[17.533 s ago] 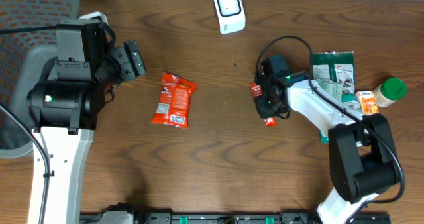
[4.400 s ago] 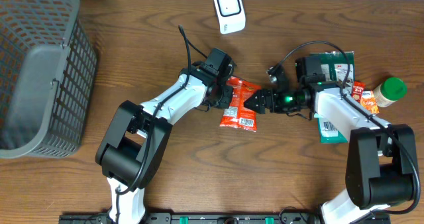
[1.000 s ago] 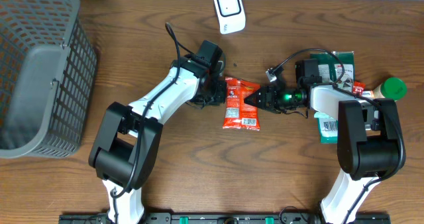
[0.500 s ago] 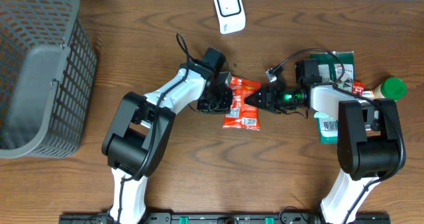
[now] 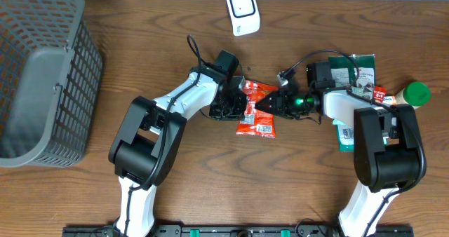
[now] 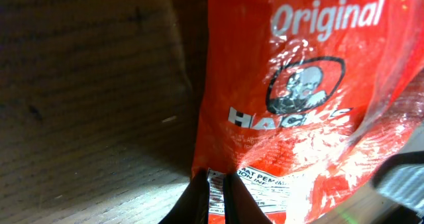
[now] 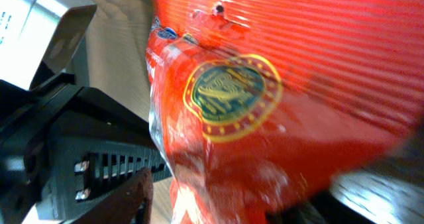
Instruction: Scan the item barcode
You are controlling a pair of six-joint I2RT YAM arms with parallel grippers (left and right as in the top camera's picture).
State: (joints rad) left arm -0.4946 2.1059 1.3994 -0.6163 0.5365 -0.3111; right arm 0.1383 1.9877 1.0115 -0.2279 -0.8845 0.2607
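The item is a red snack bag (image 5: 258, 118) lying on the wooden table between my two arms. My left gripper (image 5: 240, 109) is at the bag's left edge. In the left wrist view, my left gripper (image 6: 217, 199) is shut on the bag (image 6: 298, 85) at its white printed label. My right gripper (image 5: 266, 105) reaches in from the right. Its jaws straddle the bag's right side (image 7: 265, 118), and a strip of table shows between the brown finger (image 7: 139, 194) and the foil. The white scanner (image 5: 242, 11) stands at the back edge.
A grey mesh basket (image 5: 90, 55) fills the far left. A green packet (image 5: 354, 72), a green-capped bottle (image 5: 412, 95) and a small orange-red packet lie at the right. The left arm's black body (image 7: 59, 151) sits close beside the bag.
My left arm has swung right onto the bag's left edge. My right gripper has slid a little left over the bag, and its jaws have widened.
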